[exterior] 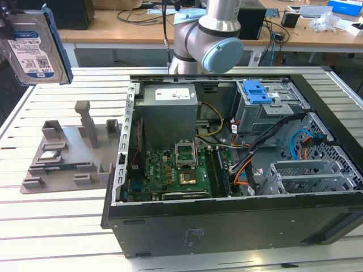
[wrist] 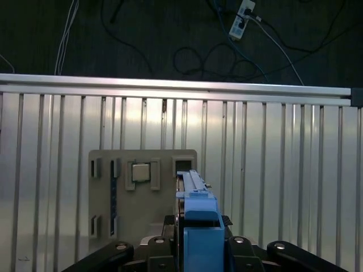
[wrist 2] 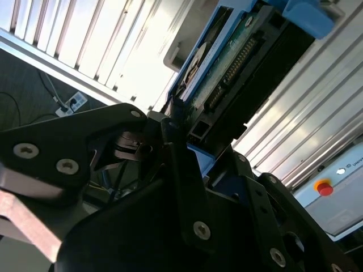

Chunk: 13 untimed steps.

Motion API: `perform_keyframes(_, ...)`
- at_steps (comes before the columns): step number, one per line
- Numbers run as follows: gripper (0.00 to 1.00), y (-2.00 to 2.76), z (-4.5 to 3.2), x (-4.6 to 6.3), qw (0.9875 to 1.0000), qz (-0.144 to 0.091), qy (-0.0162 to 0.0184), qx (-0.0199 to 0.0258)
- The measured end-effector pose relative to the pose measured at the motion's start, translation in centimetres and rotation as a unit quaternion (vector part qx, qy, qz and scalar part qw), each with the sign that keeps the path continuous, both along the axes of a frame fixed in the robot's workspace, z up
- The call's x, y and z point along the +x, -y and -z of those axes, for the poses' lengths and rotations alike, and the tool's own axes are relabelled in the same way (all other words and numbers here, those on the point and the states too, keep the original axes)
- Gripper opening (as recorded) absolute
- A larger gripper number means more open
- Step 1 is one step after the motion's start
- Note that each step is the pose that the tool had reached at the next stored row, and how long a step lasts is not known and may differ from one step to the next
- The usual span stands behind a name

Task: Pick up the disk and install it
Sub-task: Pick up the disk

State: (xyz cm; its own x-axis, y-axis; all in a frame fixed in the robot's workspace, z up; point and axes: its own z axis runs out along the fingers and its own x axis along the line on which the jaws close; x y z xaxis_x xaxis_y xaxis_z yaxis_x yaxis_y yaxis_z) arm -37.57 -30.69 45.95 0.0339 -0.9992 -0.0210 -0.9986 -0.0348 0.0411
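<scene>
Exterior view: disk (exterior: 33,48) is up in the air, clear of the surface (exterior: 62,226), above its far corner on the exterior view's left. Label side faces the camera: silver body, white-and-blue label, blue rail down one long edge, slightly tilted. The arm (exterior: 211,34) stands behind the computer case (exterior: 227,226).

Second wrist view gives the other face: disk (wrist 2: 227,62) shows a green circuit board (wrist 2: 238,51) and a connector row, with blue rails along the sides. The hand (wrist 2: 187,141) is clamped on the disk's near end, black fingers (wrist 2: 170,127) against it. A red button (wrist 2: 324,187) sits on a box off the surface.

First wrist view looks straight down: disk (wrist: 195,184) is edge-on with blue carrier (wrist: 201,226) toward the camera, lined up over one edge of the fixture plate (wrist: 142,226). A power strip (wrist: 243,14) lies on the floor past the surface's edge.

Counts:
- 1 disk, 1 arm, 1 hand
- 1 fixture plate (exterior: 68,156), near the surface's edge on the exterior view's left, just beside the case
- 1 chip (wrist: 140,171) seated in the fixture plate
- 1 computer case, lying open, holding 1 grey box (exterior: 170,110), 1 motherboard (exterior: 167,173) and 1 blue latch (exterior: 255,90)
</scene>
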Motion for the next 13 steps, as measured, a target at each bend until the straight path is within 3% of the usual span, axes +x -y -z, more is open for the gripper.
perform_keyframes(9, 0.37, 0.0, -2.04, 0.0, 1.0, 0.0, 0.0, 0.0)
perform_keyframes(13, 0.37, 0.0, -2.6, 0.0, 1.0, 0.0, 0.0, 0.0001)
